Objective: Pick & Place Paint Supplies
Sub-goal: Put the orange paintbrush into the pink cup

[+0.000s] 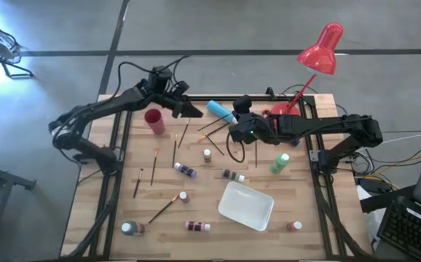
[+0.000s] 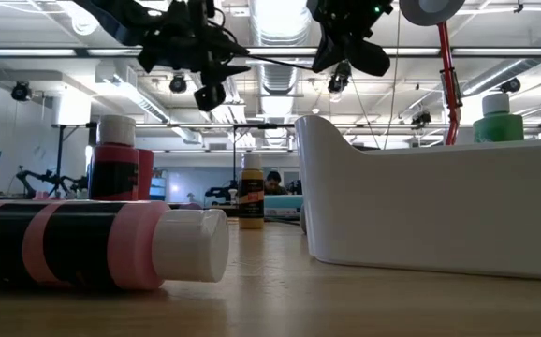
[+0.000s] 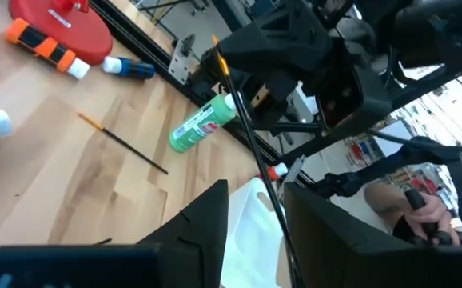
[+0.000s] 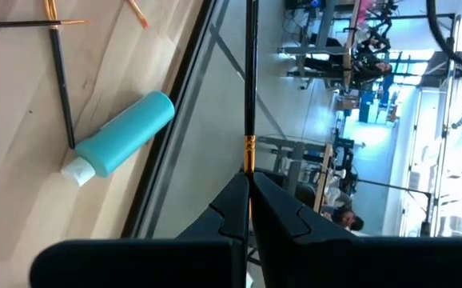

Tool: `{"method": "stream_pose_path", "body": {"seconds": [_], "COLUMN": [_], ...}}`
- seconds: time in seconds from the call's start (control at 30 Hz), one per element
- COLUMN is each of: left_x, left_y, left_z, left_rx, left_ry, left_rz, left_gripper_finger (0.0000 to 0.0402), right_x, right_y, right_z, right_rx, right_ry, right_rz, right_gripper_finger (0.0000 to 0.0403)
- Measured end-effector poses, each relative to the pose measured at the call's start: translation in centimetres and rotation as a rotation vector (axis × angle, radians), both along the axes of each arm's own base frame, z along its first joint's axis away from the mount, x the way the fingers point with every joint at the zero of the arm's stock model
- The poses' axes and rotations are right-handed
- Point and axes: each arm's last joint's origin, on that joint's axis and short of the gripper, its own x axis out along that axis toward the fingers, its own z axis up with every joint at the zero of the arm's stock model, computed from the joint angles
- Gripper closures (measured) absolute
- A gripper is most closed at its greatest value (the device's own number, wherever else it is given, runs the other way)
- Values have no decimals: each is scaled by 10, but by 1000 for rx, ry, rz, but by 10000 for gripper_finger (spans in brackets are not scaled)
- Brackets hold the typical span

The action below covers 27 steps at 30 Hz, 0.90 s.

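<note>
The right gripper (image 1: 234,125) hangs above the middle of the wooden table (image 1: 94,211), its two fingers (image 4: 231,210) pressed together on a thin dark-handled paintbrush (image 1: 214,125) that juts from it toward nine o'clock. In the right wrist view the brush's dark handle runs straight out from the pinched fingertips, with an orange band just ahead of them.

The left gripper (image 1: 194,112) sits at about eleven o'clock from the table's centre, close to the free end of that brush. Its fingers (image 3: 195,228) stand apart, and in the left wrist view the brush shaft passes through the gap between them; whether they touch it cannot be told.

A red cup (image 1: 154,120) stands just beside the left gripper, toward nine o'clock. A teal paint bottle (image 1: 221,111) lies on its side near the table's twelve o'clock edge, with loose brushes (image 1: 186,134) beside it. A green bottle (image 1: 280,162) stands at about three o'clock, near the right arm. A white tray (image 1: 245,206) rests toward five o'clock. Other small white-capped bottles (image 1: 185,170) and brushes lie scattered over the middle and the six o'clock side, including a red-and-black one (image 1: 197,226) near the front edge. A red desk lamp (image 1: 322,49) rises at the one o'clock corner.
</note>
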Motion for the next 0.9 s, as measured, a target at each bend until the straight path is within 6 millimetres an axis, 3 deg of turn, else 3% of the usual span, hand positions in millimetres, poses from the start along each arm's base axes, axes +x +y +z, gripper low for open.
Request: {"method": "stream_pose_path", "body": {"seconds": [0.43, 0.9], "left_x": [30, 49], "left_y": [22, 29], "left_z": [-4, 3], "left_rx": [-148, -238], "left_ry": [36, 20], "left_rz": [-67, -213], "left_gripper_finger": [273, 273], "right_x": [3, 9], "right_y": [10, 12], "right_z": [2, 6], "right_rx": [-19, -70], "right_ry": [-11, -20], "right_rz": [47, 103], "right_gripper_finger": [394, 394]}}
